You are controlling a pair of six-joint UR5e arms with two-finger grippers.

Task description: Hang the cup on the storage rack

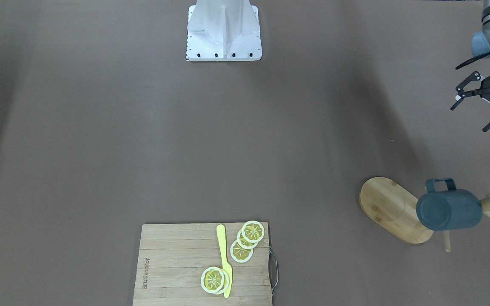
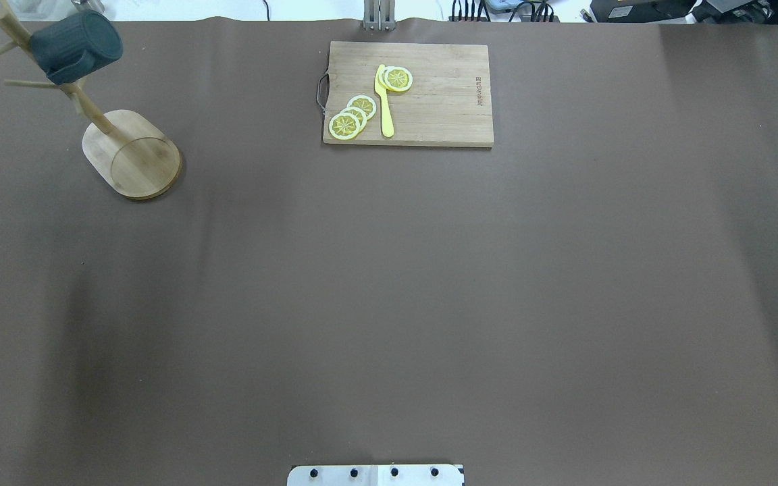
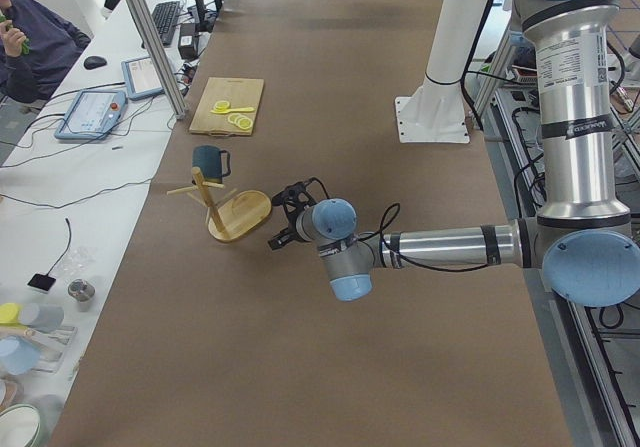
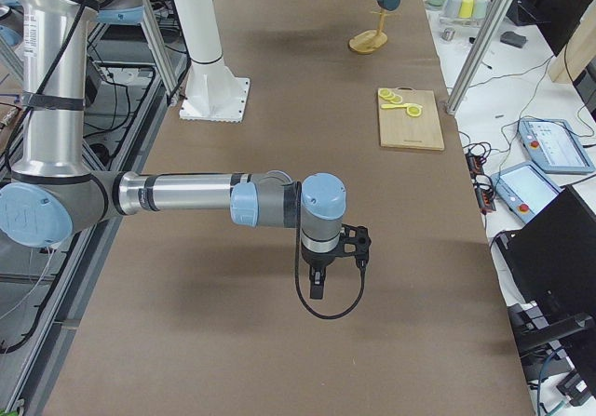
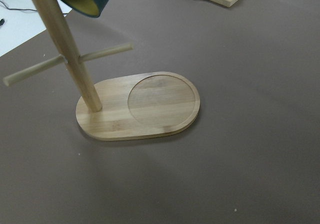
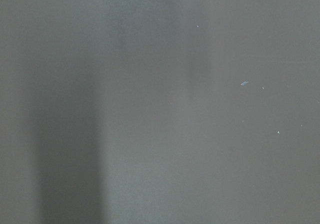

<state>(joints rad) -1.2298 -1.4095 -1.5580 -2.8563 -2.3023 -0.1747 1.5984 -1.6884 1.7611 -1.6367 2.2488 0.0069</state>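
Looking down through the front camera, I see the cup (image 1: 449,210) up on the storage rack (image 1: 391,210). It is tipped on its side near the top of the post, its bottom away from the post and its handle toward the robot's side; I cannot tell which peg bears it. The left gripper (image 1: 471,117) hovers apart from the cup, on the robot's side of the rack, with its fingers spread wide and holding nothing. Its wrist camera shows the rack's post and oval base, with the cup's yellow inside at the top edge. The right gripper (image 4: 317,284) hangs over bare table toward the other end. I see it only from the side, but it is open. A cutting board (image 1: 177,263) with lemon slices (image 1: 241,250) and a yellow knife (image 1: 224,259) lies well apart from the rack.
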